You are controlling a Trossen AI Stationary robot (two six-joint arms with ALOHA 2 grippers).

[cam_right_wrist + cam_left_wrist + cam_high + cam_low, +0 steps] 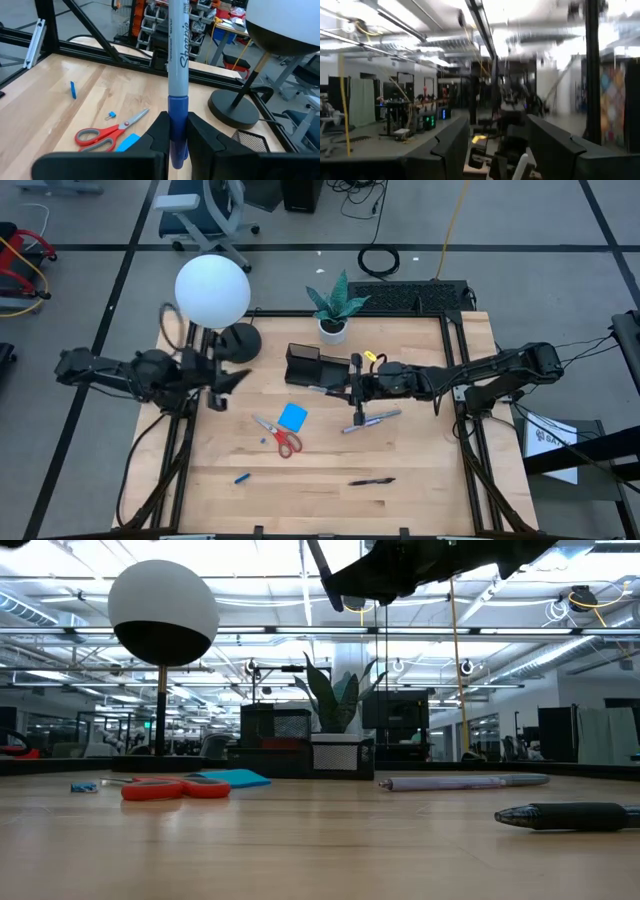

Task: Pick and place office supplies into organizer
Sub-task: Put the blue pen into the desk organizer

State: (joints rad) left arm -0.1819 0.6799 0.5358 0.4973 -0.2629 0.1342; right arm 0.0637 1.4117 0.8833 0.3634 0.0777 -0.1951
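Looking straight down from the high view, the right gripper [357, 386] hangs over the table [420, 490] just beside the black organizer [312, 366], its fingers closed on a marker [357, 378] held roughly upright. A second grey-and-blue pen [372, 419] lies near it on the wood, angled slightly off the table's width. The red-handled scissors [277, 435] lie with blades toward the back left, touching the blue note pad [293, 416]. A tiny blue piece [265, 440] sits beside the scissors, another small blue piece [242, 477] lies nearer the front, and a black pen [372, 480] lies along the table's width near the front edge. The left gripper [222, 380] moves at the left edge beside the round lamp base [238, 341], fingers spread wide. A potted plant [333, 308] stands behind the organizer.

In the low view, the scissors [176, 787], note pad [232, 778], grey-and-blue pen [462, 781] and black pen [570, 815] all lie flat. The organizer [275, 740] and plant pot [340, 751] stand behind them, with the lamp globe [162, 612] at the left.

In the left wrist view, only the spread dark fingers [451, 145] are clear against the room beyond.

In the right wrist view, the marker [177, 55] stands lengthwise between the closed fingers [161, 131], blue end in the grip. Scissors [105, 134] and lamp base [234, 110] lie beyond.
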